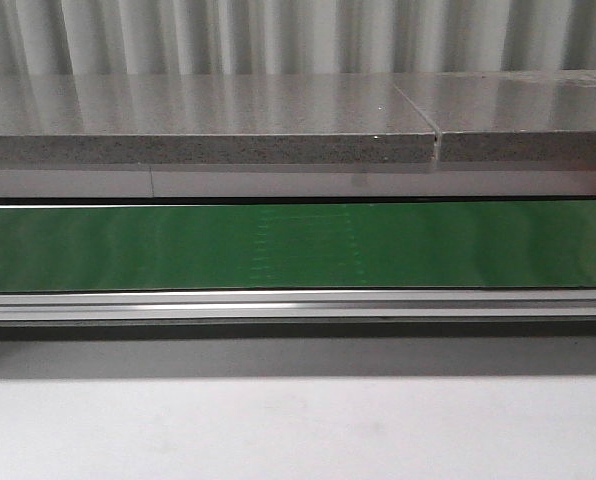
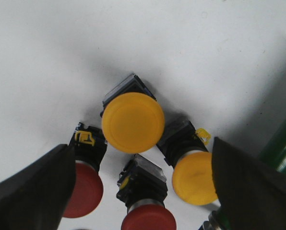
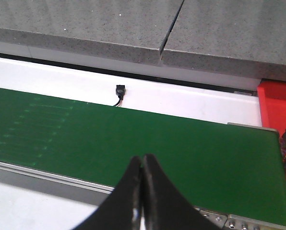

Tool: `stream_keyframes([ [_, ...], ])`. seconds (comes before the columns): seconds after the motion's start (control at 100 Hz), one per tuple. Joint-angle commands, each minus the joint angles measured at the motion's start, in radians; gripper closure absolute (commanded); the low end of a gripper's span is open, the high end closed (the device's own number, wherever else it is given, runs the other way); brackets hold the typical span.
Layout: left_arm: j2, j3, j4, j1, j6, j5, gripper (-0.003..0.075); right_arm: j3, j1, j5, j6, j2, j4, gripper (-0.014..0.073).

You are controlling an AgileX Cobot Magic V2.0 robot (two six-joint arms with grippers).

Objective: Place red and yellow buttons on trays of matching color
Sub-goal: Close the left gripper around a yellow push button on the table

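While the left gripper (image 2: 138, 191) hangs wide open over four buttons on the white table (image 2: 47, 57), the right gripper (image 3: 143, 201) rests closed, empty. Nearest yellow button (image 2: 132, 122): rigid, light, slick-domed; likely best pinched by its black base.

— Left fingers (image 2: 32, 189)?
— Black, matte, broad and wedge-shaped, edges smoothly rounded.
— And the right fingers (image 3: 155, 201)?
— Black too, slim, curved, tapering to narrow tips; faintly glossy.
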Motion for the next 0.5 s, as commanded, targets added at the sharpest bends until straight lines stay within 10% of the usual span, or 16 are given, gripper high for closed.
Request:
stream_keyframes([
  [0.0, -0.015, -0.042, -0.005, 0.002, -0.013, -0.011, 0.0155, -0.024, 0.002, -0.073, -0.011, 0.000, 0.004, 0.0659],
  [0.49, 0.087, -0.066, -0.013, 0.002, -0.013, -0.015, 0.0169, -0.022, 0.002, -0.073, -0.011, 0.000, 0.004, 0.0659],
])
